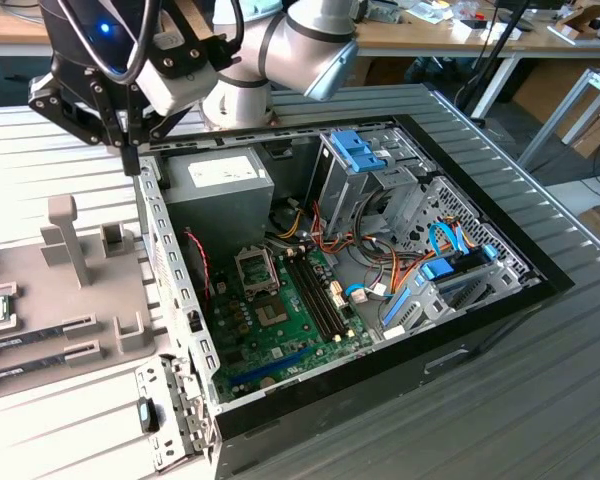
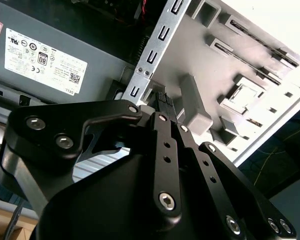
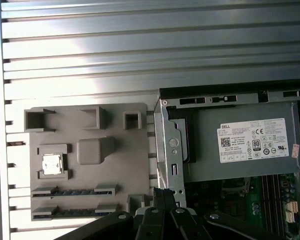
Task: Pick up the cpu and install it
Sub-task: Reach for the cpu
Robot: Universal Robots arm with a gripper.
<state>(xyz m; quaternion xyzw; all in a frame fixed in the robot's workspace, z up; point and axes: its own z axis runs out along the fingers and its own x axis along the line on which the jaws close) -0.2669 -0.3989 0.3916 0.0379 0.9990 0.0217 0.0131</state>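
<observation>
First wrist view has the cpu (image 3: 52,164) in a grey tray (image 3: 117,175) pocket, apart from the gripper (image 3: 165,192), its jaws pressed together and empty. Exterior view's left edge cuts the tray off.

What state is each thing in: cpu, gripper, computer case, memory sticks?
cpu: seated flat in the grey holder tray, not gripped.
gripper: shut, empty, by the case's edge.
computer case: lying on its side, open.
memory sticks: lying in the tray's slots.

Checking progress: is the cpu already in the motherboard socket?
No, the cpu sits in a recess of the grey tray, outside the case.
</observation>
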